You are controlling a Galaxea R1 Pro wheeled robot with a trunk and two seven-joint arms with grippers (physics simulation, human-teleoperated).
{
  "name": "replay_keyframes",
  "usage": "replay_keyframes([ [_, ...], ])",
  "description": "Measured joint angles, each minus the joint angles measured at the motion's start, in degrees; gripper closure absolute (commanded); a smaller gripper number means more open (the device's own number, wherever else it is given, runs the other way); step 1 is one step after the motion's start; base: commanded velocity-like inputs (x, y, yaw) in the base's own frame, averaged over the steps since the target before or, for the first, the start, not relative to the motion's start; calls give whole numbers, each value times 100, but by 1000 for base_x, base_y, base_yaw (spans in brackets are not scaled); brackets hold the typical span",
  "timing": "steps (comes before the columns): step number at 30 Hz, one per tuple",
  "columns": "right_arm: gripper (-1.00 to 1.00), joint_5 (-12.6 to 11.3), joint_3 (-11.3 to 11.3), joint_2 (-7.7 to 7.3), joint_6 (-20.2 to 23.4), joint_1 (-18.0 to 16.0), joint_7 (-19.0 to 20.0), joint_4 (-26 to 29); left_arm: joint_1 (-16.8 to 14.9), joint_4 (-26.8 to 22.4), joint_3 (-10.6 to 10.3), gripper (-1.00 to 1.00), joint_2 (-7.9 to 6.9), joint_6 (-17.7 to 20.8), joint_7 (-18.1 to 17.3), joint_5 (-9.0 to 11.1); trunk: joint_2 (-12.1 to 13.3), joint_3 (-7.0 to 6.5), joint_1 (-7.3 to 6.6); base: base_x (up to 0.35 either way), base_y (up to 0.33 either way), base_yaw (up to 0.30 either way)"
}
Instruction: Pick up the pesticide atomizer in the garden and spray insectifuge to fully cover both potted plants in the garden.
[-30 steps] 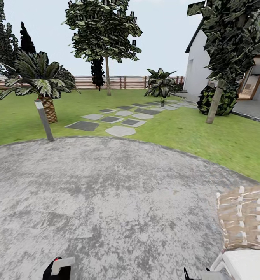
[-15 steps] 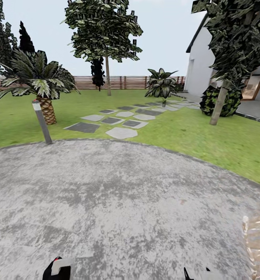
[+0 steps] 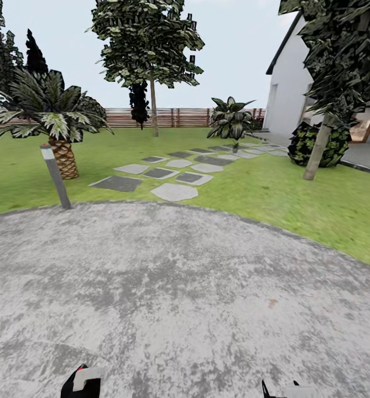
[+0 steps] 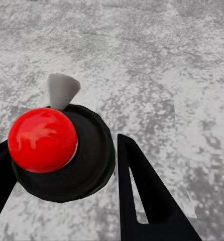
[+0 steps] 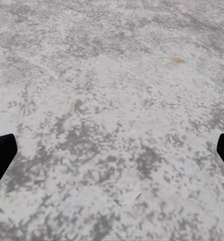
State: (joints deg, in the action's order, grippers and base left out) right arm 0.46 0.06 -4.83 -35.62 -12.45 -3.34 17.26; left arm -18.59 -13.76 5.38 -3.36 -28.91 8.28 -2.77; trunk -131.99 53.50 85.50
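Head view has the robot out on the round grey paved patio (image 3: pixel 185 287), so this looks like the transit step: carry the sprayer to the plants. Left wrist view shows the left gripper (image 4: pixel 57 145) with its dark fingers (image 4: pixel 142 201) closed in around a dark round body with a red ball top. That's probably the pesticide atomizer (image 4: pixel 92 160) seen nearly end-on. Its long axis runs about straight at that camera, red end nearest, and a grey cone nozzle (image 4: pixel 62 90) pokes out sideways over the patio. The right gripper (image 5: pixel 112 145) is spread wide, holding nothing. Next move is likely driving off the patio onto the green lawn (image 3: pixel 295 204) to find the two potted plants. The broad-leaved plant (image 3: pixel 229 119) beyond the patio's far edge can't be confirmed as one.
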Motion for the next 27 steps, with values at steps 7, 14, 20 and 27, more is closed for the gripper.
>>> replay_keyframes([
  [7, -100, 0, 0, 0, 0, 0, 0, 0, 0, 0, 1, 100, 0, 0, -3, 0, 0, 0, 0, 335, 2, 0],
  [14, -100, 0, 0, 0, 0, 0, 1, 0, 0, 0, 1, 100, 0, 0, -3, 0, 0, 0, 0, 336, 0, 0],
  [20, -100, 0, 0, 0, 0, 0, 0, 0, 0, 0, 1, 100, 0, 0, -2, 0, 0, 0, 0, 336, 0, 0],
  [27, -100, 0, 0, 0, 0, 0, 0, 0, 0, 0, 1, 100, 0, 0, -3, 0, 0, 0, 0, 335, 0, 0],
])
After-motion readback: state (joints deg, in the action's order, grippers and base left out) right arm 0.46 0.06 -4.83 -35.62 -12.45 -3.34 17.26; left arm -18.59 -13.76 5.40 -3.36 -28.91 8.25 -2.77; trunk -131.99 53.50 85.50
